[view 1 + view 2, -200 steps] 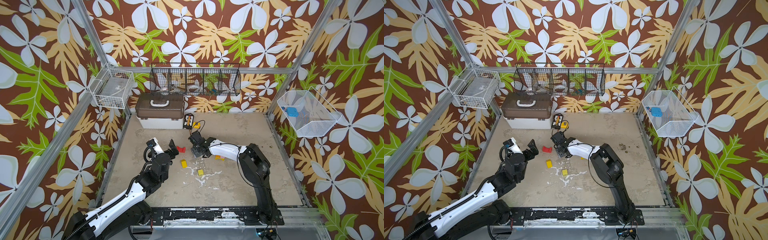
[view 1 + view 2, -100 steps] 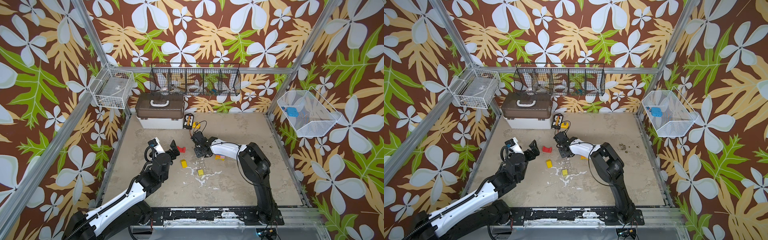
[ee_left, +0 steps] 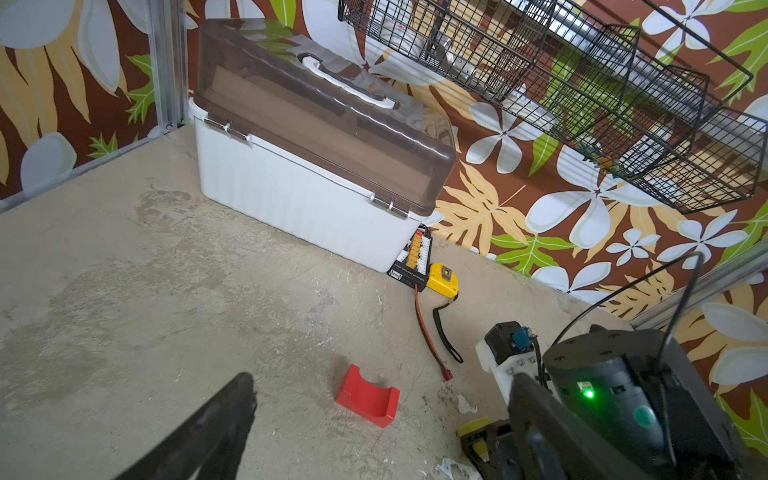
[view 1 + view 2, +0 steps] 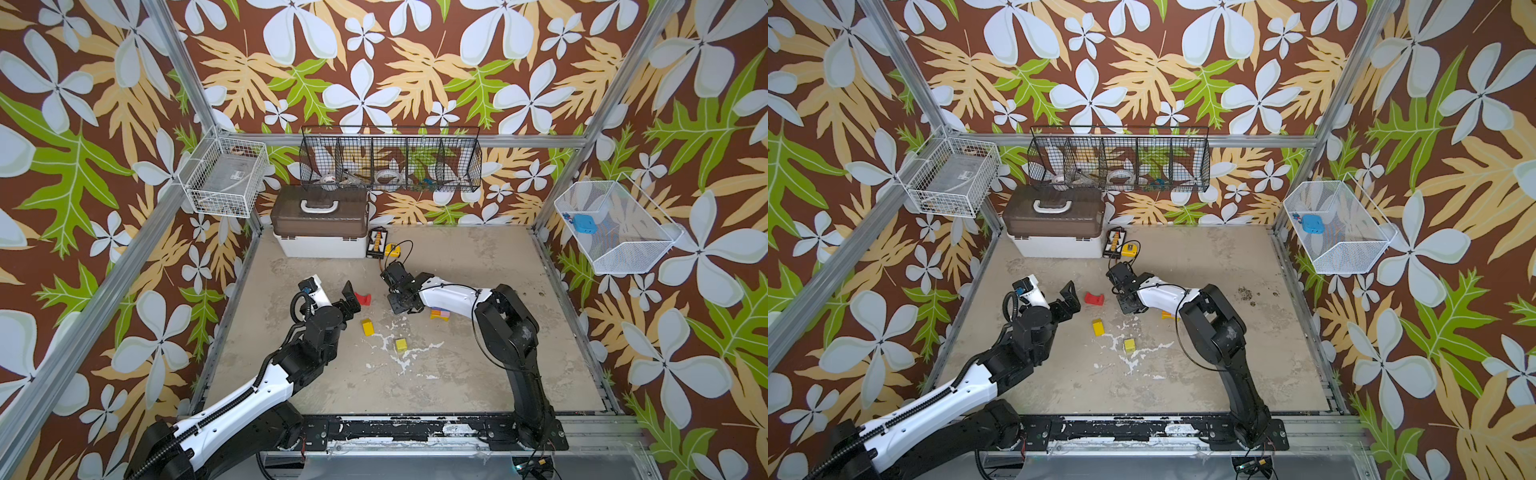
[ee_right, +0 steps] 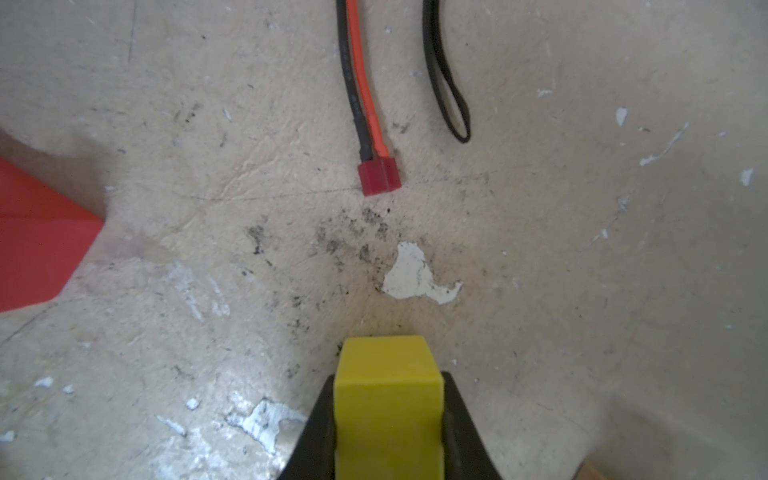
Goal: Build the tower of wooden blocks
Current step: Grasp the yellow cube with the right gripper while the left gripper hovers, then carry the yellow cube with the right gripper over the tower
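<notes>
My right gripper (image 5: 388, 386) is shut on a yellow wood block (image 5: 386, 415), low over the floor; in both top views it (image 4: 398, 306) (image 4: 1127, 306) points down mid-floor. A red arch (image 4: 365, 300) (image 3: 368, 395) lies just left of it. My left gripper (image 4: 352, 300) (image 3: 382, 380) stands open beside the arch with nothing between its fingers. A yellow block (image 4: 367, 327) and a yellow cube (image 4: 401, 344) lie loose nearer the front. A small heap of yellow, pink and orange blocks (image 4: 439, 313) lies partly under the right forearm. No standing tower is in view.
A brown-lidded white toolbox (image 4: 320, 232) stands at the back, with a black connector board (image 4: 376, 245) and a yellow tape measure (image 4: 392, 249) beside it. A red-black cable (image 5: 361, 104) and a black strap loop (image 5: 449, 83) lie just beyond the right gripper. Wire baskets (image 4: 390, 166) hang on the walls.
The right gripper's jaws have closed onto the yellow block, and the gripper has shifted slightly. The left arm has barely moved.
</notes>
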Available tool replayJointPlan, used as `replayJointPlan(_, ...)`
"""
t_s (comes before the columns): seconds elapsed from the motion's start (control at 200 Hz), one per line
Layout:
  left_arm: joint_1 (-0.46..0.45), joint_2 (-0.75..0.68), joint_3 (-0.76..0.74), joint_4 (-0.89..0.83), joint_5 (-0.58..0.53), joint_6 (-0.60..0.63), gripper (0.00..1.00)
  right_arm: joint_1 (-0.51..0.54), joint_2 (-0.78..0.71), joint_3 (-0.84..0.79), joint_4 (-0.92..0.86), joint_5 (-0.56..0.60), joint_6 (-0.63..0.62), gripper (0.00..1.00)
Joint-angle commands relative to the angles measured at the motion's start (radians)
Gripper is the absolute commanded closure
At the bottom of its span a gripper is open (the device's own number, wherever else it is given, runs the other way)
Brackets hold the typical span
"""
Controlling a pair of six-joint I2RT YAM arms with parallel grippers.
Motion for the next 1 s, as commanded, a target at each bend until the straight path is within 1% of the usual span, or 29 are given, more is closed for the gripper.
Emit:
replayJointPlan(0.0, 0.002, 0.005, 0.003, 0.030, 0.014, 0.005, 0.04, 0.003, -0.039, -0.019, -0.015, 0.016, 0.020, 0.81)
replayJointPlan(0.06, 0.003, 0.015, 0.005, 0.033, 0.022, 0.005, 0.04, 0.005, -0.081, -0.040, -0.009, 0.020, 0.033, 0.83)
replayJointPlan(0.095, 0.002, 0.022, 0.008, 0.033, 0.029, 0.005, 0.04, 0.009, -0.108, -0.050, -0.008, 0.020, 0.043, 0.88)
replayJointPlan(0.145, 0.002, 0.030, 0.012, 0.032, 0.036, 0.006, 0.04, 0.019, -0.157, -0.071, -0.008, 0.038, 0.055, 0.91)
replayJointPlan(0.31, 0.002, 0.045, 0.014, 0.035, 0.038, 0.004, 0.04, 0.031, -0.355, -0.186, 0.000, 0.125, 0.119, 0.91)
replayJointPlan(0.42, 0.002, 0.063, 0.015, 0.033, 0.019, 0.005, 0.04, 0.020, -0.452, -0.240, -0.056, 0.253, 0.222, 0.91)
replayJointPlan(0.495, 0.002, 0.077, 0.023, 0.031, 0.018, 0.002, 0.04, -0.004, -0.495, -0.266, -0.096, 0.286, 0.293, 0.91)
replayJointPlan(0.575, 0.002, 0.090, 0.028, 0.032, 0.025, 0.001, 0.04, -0.043, -0.523, -0.295, -0.128, 0.280, 0.361, 0.91)
replayJointPlan(0.686, 0.003, 0.105, 0.035, 0.027, 0.025, 0.001, 0.05, -0.084, -0.551, -0.339, -0.117, 0.256, 0.392, 0.93)
replayJointPlan(0.826, 0.002, 0.113, 0.043, 0.020, 0.025, -0.001, 0.05, -0.094, -0.541, -0.346, -0.122, 0.247, 0.409, 0.92)
replayJointPlan(0.996, 0.002, 0.107, 0.043, 0.014, 0.026, -0.003, 0.05, -0.093, -0.543, -0.382, -0.100, 0.185, 0.449, 0.94)
